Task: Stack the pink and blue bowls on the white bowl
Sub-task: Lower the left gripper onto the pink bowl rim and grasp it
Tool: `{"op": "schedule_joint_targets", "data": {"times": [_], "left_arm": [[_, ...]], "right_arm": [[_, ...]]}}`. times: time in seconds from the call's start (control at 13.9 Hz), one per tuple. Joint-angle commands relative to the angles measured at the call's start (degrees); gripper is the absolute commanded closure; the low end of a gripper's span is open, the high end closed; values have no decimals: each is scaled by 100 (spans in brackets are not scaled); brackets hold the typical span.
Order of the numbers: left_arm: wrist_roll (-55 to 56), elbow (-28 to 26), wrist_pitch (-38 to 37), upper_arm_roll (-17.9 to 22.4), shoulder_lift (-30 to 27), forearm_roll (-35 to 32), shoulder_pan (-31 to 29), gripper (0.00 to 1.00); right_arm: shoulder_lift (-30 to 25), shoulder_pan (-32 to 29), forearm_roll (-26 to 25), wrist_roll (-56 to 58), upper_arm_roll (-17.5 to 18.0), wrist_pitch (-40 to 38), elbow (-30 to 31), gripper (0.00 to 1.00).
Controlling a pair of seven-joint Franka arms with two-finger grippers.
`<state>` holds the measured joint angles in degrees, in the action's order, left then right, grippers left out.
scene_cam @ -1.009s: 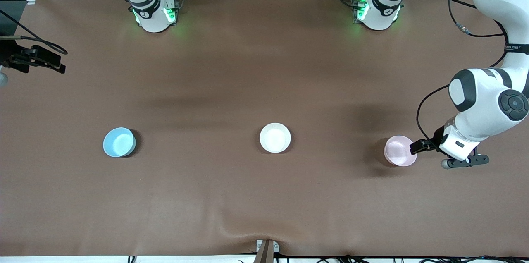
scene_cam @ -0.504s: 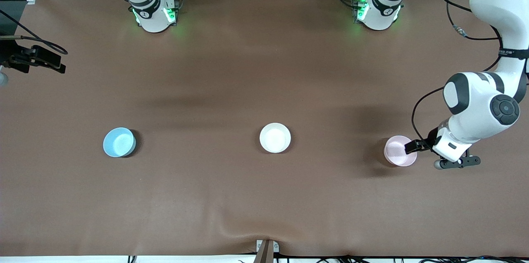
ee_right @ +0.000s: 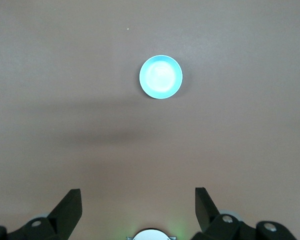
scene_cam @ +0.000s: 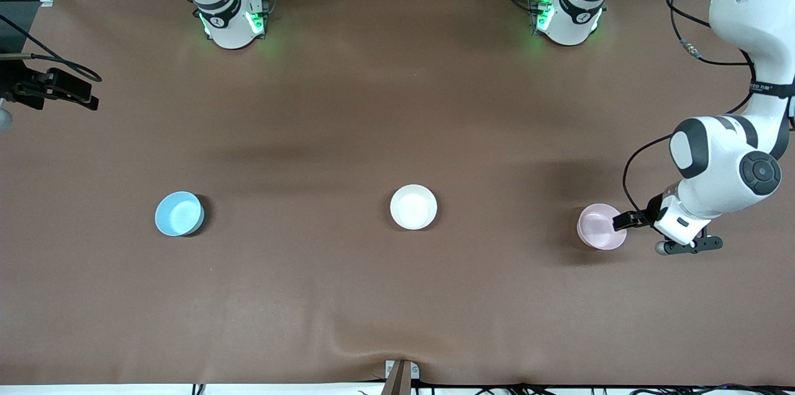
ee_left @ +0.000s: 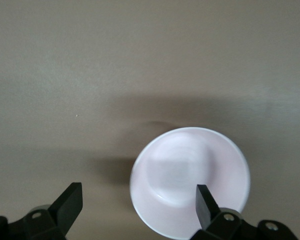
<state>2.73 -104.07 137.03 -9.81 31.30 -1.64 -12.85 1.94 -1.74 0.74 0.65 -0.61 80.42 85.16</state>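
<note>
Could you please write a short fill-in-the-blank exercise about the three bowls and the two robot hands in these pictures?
1. The bowl between the blue bowl and the pink bowl is ____.
2. The left hand, fingers open, is over the ____ bowl.
3. The right hand waits open high above the table, with the ____ bowl in its wrist view.
4. The number of bowls stacked on the white bowl is ____.

Missing words: white; pink; blue; zero

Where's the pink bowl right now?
In the front view the pink bowl sits on the table toward the left arm's end, level with the white bowl, under the open left gripper.
</note>
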Motion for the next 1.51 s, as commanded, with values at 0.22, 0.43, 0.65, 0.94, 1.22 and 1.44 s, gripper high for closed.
{"op": "schedule_joint_targets", "data": {"times": [0.22, 0.43, 0.65, 0.94, 1.22, 1.44], "left_arm": [[-36, -17, 271, -39, 306, -126, -24, 0], [-36, -43, 315, -39, 341, -135, -7, 0], [-36, -35, 376, -39, 402, -135, 2, 7], [-36, -52, 465, -39, 473, -135, 2, 18], [-71, -114, 465, -39, 464, -135, -7, 25], [-80, -131, 465, -39, 464, -135, 11, 31]], "right_arm": [[-9, 16, -21, 31, -9, -26, -26, 0], [-9, 24, -21, 31, -18, -53, -26, 0], [-9, -28, -30, 23, -18, -18, -35, 0], [52, -55, -30, 49, -27, 44, -61, 0], [412, -72, -30, 49, -27, 26, -87, 0], [675, -247, -30, 40, -44, 35, -79, 0]]}}
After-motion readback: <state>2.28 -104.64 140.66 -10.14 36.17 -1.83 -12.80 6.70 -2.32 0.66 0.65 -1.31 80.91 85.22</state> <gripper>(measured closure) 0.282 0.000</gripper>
